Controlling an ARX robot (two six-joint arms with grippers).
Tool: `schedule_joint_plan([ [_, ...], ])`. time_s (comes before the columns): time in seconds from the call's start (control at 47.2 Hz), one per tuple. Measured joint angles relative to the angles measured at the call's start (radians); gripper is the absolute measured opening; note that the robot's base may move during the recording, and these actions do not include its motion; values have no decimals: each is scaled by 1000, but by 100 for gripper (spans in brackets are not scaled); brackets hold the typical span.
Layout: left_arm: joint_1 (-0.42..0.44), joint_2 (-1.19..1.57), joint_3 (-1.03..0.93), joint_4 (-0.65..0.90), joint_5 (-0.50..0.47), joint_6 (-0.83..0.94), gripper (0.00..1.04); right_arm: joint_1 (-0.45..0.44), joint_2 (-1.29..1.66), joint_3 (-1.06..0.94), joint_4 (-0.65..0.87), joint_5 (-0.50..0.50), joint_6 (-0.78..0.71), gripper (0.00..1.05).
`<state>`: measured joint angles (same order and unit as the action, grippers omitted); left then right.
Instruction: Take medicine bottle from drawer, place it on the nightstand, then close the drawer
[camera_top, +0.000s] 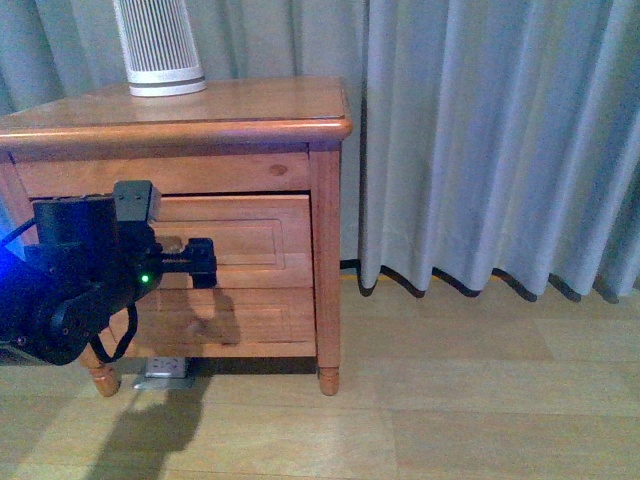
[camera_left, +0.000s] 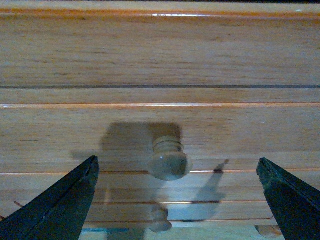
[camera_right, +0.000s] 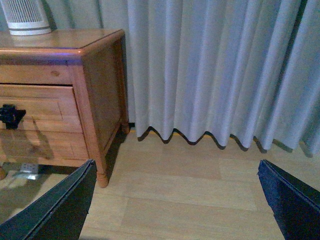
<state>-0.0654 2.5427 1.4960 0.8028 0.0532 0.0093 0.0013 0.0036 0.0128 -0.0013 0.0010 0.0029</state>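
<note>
The honey-wood nightstand (camera_top: 200, 105) stands at the left. Its upper drawer (camera_top: 250, 235) shows only its panelled front; the inside is hidden, and the medicine bottle is out of view. My left gripper (camera_top: 195, 262) is right in front of that drawer. In the left wrist view the left gripper (camera_left: 177, 161) is open, with the drawer's round wooden knob (camera_left: 170, 162) between its fingers (camera_left: 60, 205) and untouched. The right gripper (camera_right: 176, 163) hangs open and empty over the wooden floor, to the right of the nightstand (camera_right: 95, 75).
A tall white ribbed device (camera_top: 158, 45) stands at the back of the nightstand top. The lower drawer's knob (camera_left: 161, 220) sits below the upper one. Grey curtains (camera_top: 500, 140) hang to the floor at the right. A white power strip (camera_top: 165, 368) lies under the nightstand.
</note>
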Motion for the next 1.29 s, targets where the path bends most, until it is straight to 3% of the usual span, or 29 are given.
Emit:
schedule_joint_plan([
  [0.614, 14, 98, 145, -72, -4, 21, 97, 0, 0, 0, 0, 0, 0, 98],
  [0.784, 25, 104, 153, -71, -13, 25, 63, 0, 0, 0, 0, 0, 0, 98],
  [1.038, 20, 104, 153, -64, 2, 29, 32, 0, 0, 0, 0, 0, 0, 98],
  [1.123, 18, 104, 148, -63, 2, 34, 16, 0, 0, 0, 0, 0, 0, 98],
  [1.229, 19, 104, 140, -62, -6, 34, 2, 0, 0, 0, 0, 0, 0, 98],
  [1.292, 21, 103, 136, -61, -5, 40, 3, 0, 0, 0, 0, 0, 0, 98],
])
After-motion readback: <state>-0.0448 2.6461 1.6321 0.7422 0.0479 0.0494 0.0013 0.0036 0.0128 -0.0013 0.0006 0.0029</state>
